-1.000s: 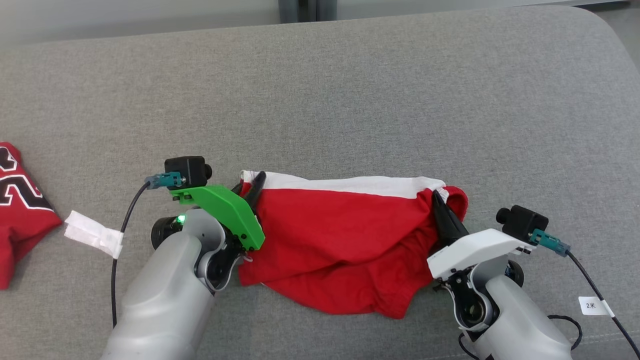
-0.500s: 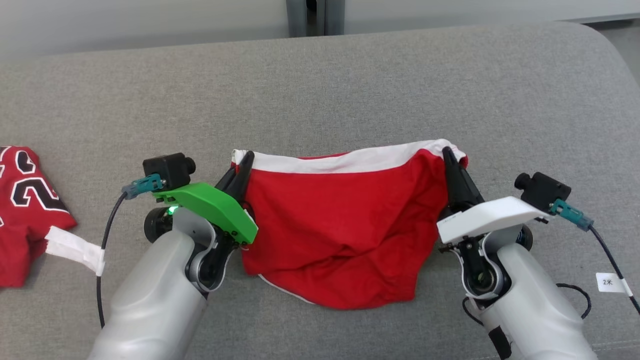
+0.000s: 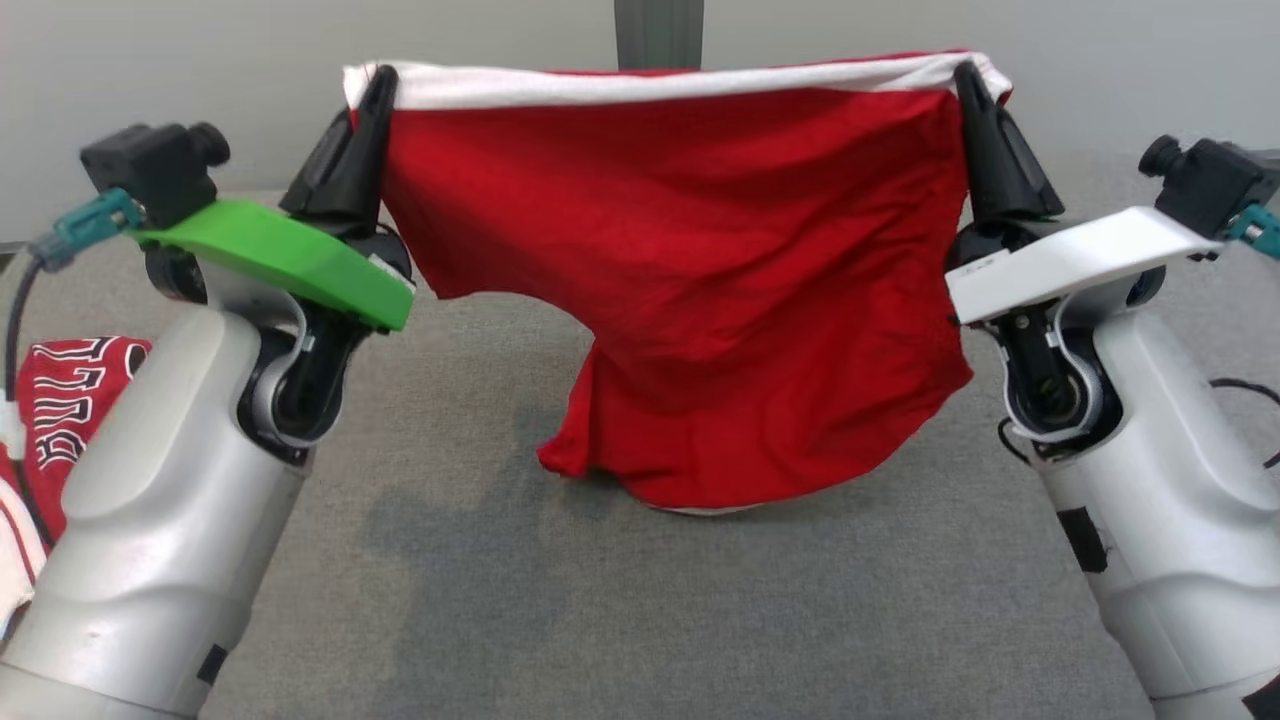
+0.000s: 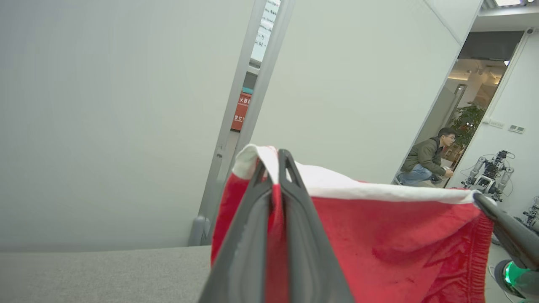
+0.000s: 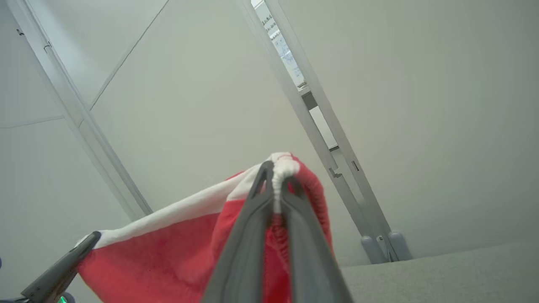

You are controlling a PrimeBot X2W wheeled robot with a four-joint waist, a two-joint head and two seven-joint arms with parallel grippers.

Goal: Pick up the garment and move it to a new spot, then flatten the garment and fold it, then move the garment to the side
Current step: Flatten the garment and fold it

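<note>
Red garment up in the air, strung out by its white band and pulled fairly taut across the top, wrinkly lower down. Bottom hem drooping low over the grey cushion; can't tell if actually touching it.

Pinched at one top corner by the left gripper, fingers squeezed tight on the band. Same deal at the other corner with the right gripper, clamped onto the bunched elastic edge.

Progress-wise, going by the look of things: done with the pickup, somewhere in the carrying bit at best. Not set down in any new spot yet. Left to do: laying it out, flattening, folding, then shifting it off to the side. Early days, basically.

Off at the lower left of the head view, a second red jersey with black-and-white lettering, lying on the cushion well apart from the hanging one. Probably worth steering clear of when picking a landing spot.

Way off through a doorway in the left wrist view, a person crouching, nowhere near the work.
</note>
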